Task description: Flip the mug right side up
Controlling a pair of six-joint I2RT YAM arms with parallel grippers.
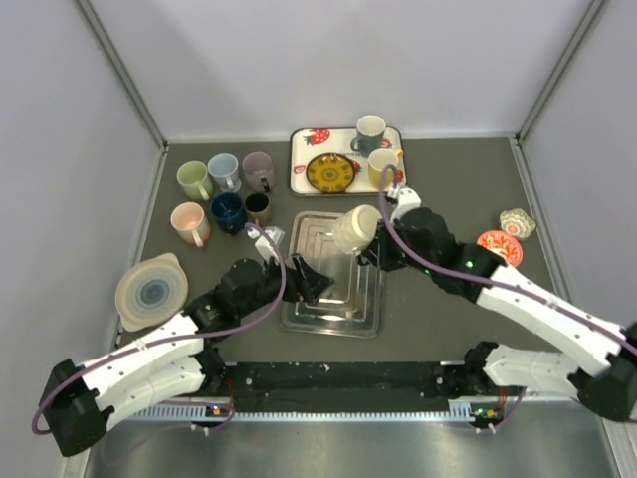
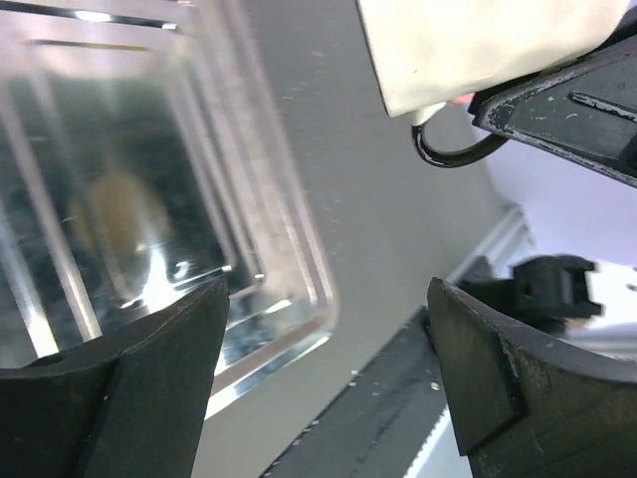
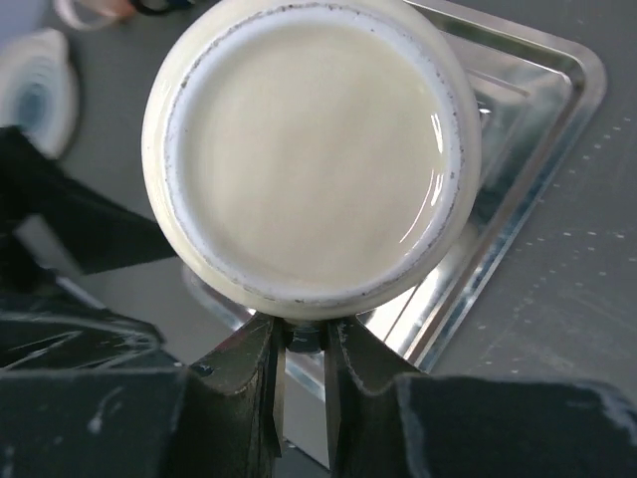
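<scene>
A cream mug (image 1: 354, 229) hangs in the air over the steel tray (image 1: 320, 317), tilted on its side. My right gripper (image 1: 374, 246) is shut on its dark handle. In the right wrist view the mug's round bottom (image 3: 309, 149) faces the camera and the fingers (image 3: 249, 368) pinch the handle just below it. My left gripper (image 1: 317, 283) is open and empty, well above the tray's middle. In the left wrist view the mug (image 2: 478, 45) shows at the top right, above and apart from my open fingers (image 2: 478, 378).
Several mugs (image 1: 224, 194) stand at the back left. A patterned tray (image 1: 304, 169) at the back holds a plate and two mugs. A lidded bowl (image 1: 151, 291) lies left. Two small dishes (image 1: 503, 244) lie right.
</scene>
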